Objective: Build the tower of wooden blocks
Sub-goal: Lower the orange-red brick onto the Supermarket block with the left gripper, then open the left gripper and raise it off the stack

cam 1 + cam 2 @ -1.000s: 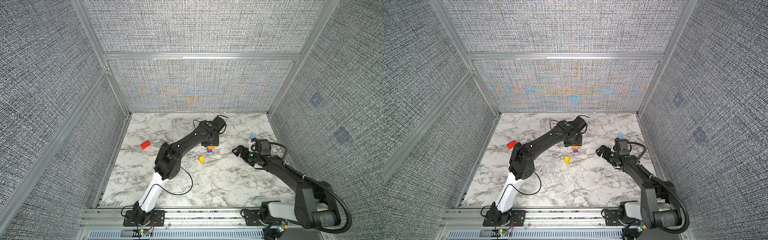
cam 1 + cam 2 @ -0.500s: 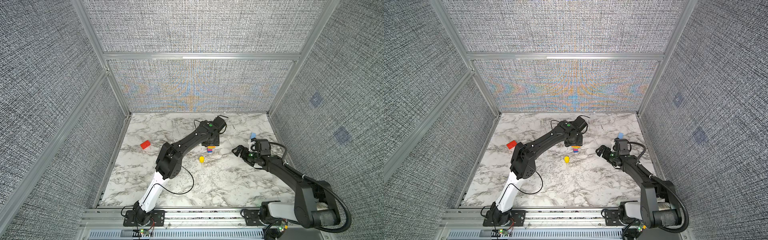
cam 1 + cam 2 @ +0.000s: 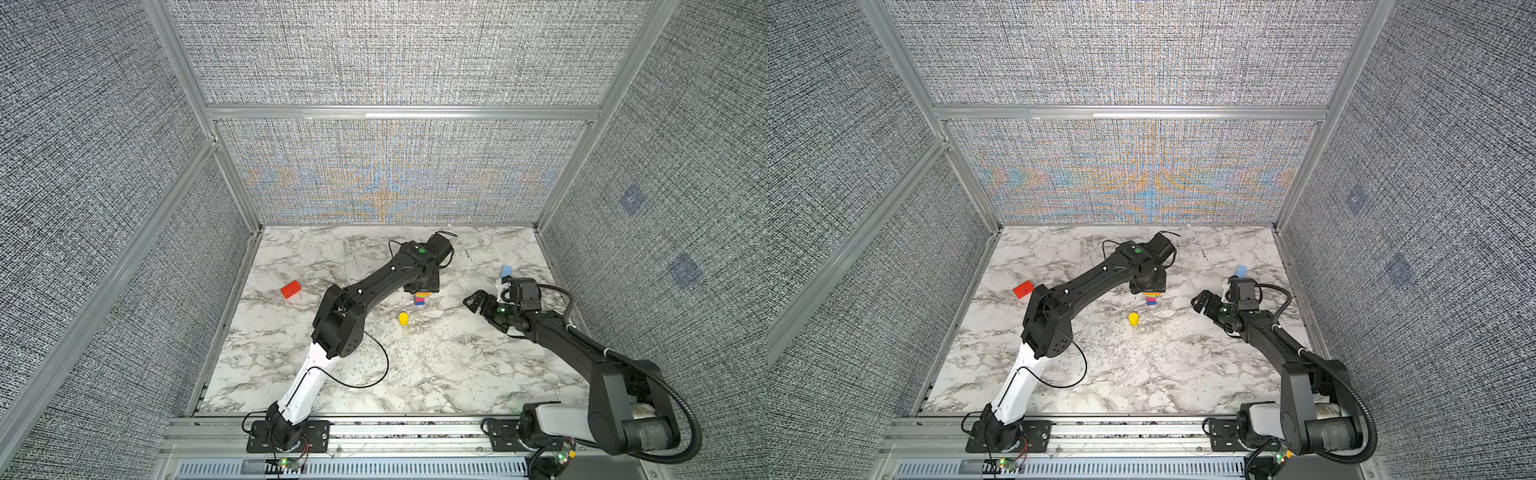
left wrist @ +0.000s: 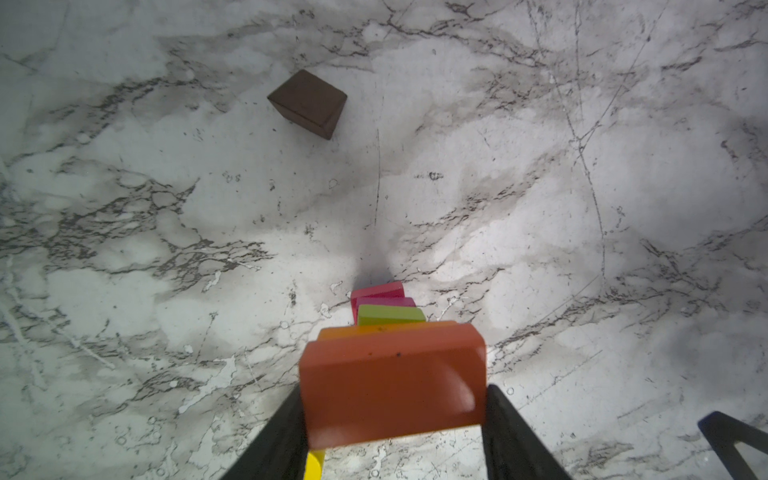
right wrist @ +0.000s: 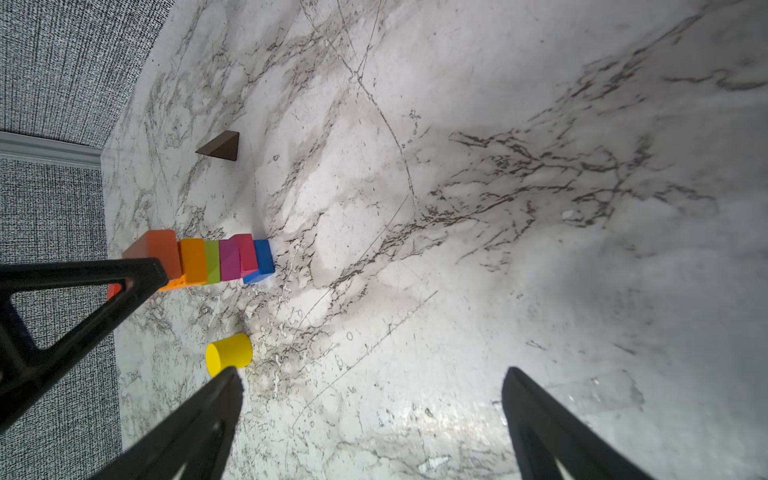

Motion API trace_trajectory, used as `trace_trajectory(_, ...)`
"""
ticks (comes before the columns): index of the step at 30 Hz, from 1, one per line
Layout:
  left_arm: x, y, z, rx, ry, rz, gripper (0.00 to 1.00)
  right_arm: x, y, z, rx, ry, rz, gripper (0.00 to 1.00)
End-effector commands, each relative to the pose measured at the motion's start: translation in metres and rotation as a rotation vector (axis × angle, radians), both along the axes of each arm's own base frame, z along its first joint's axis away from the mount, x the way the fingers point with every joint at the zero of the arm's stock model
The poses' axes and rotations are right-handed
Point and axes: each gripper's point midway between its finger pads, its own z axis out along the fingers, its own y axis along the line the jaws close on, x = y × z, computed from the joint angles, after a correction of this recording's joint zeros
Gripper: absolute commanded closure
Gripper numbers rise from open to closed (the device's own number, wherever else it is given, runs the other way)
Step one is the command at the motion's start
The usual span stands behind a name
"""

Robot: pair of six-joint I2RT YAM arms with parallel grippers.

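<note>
Tower (image 5: 216, 259) stands central on the surface (image 3: 415, 374); left hand (image 4: 395, 390) grips its topmost orange-red slab (image 4: 392, 370) by the side faces, right hand (image 5: 372, 374) wide open, empty. Slab looks light, rigid, slick: pinch flat sides gently

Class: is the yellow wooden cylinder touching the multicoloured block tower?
Apart. The right wrist view shows bare marble tabletop between the yellow wooden cylinder and the multicoloured block tower; both top views agree.
</note>
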Motion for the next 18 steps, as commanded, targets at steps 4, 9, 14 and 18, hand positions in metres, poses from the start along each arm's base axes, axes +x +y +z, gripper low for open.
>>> trace_trajectory(4,-0.0011,0.0028,-0.0003,0.015,0.006,-0.007,0.4,-0.0008,0.0015,-0.0012,0.003,-0.002,0.012,0.01)
trace_trajectory(9,-0.0015,0.0034,0.0013,0.017,0.004,-0.009,0.33,-0.0007,0.0014,-0.0011,0.002,-0.003,0.013,0.01)
trace_trajectory(14,-0.002,0.0029,0.0028,0.014,0.004,-0.019,0.25,-0.001,0.0018,-0.001,0.001,-0.004,0.015,0.01)
trace_trajectory(18,-0.0024,0.0042,0.0085,0.014,-0.005,-0.028,0.13,0.0,0.0018,0.0003,0.001,-0.009,0.015,0.01)
